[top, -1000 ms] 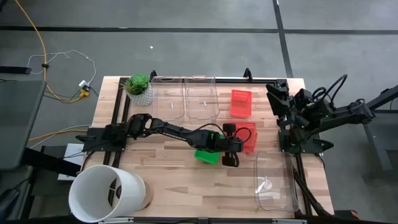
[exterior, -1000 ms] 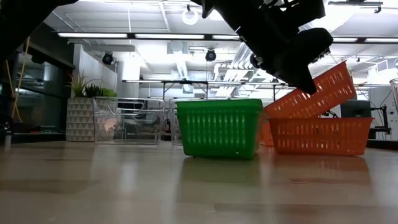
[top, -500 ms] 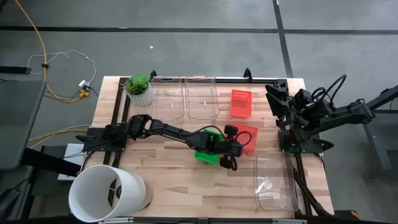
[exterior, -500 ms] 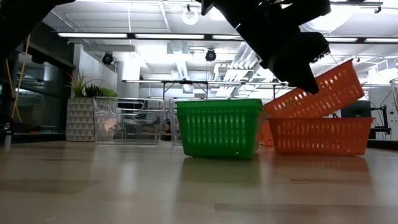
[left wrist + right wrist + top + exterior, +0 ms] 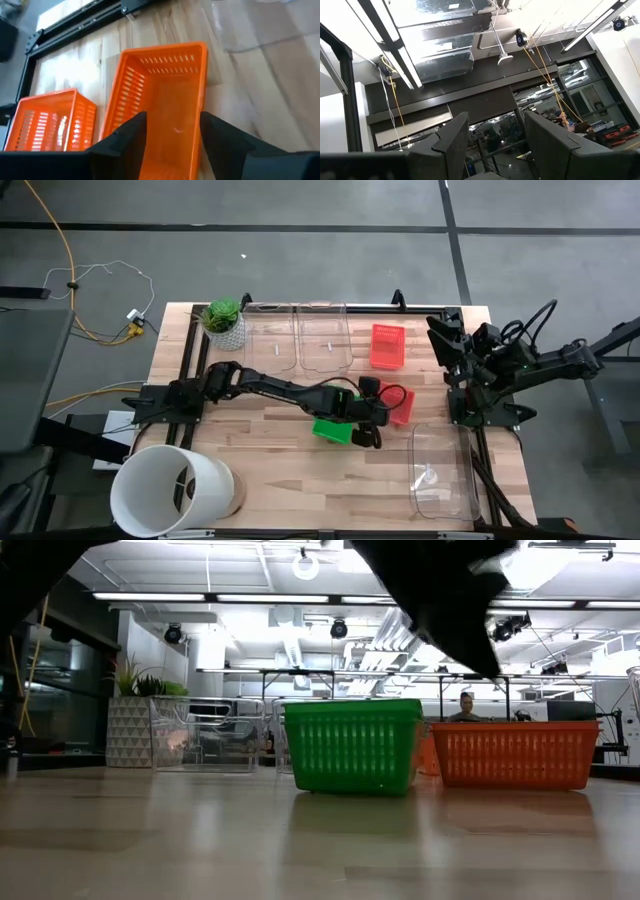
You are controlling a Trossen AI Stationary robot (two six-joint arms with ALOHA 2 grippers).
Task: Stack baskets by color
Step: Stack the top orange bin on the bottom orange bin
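A red basket (image 5: pixel 402 402) rests level on the table right of centre, seen in the low view as red basket (image 5: pixel 515 753). My left gripper (image 5: pixel 383 410) hovers open just above its near-left end, a finger on either side in the left wrist view (image 5: pixel 172 137). A green basket (image 5: pixel 332 429) stands beside it on the left side. A second red basket (image 5: pixel 388 345) sits farther back. My right gripper (image 5: pixel 492 145) is open, raised at the table's right edge and pointing at the ceiling.
Two clear plastic bins (image 5: pixel 298 335) and a potted plant (image 5: pixel 223 320) line the far edge. Another clear bin (image 5: pixel 440 470) lies at the near right. A white bucket (image 5: pixel 170 490) stands at the near left corner. Bare wood lies in front of the green basket.
My left gripper has opened and let go of the red basket it held tilted, one end raised. That basket has dropped level onto the red basket beneath it. The gripper has drawn back a little, up and toward the table's left.
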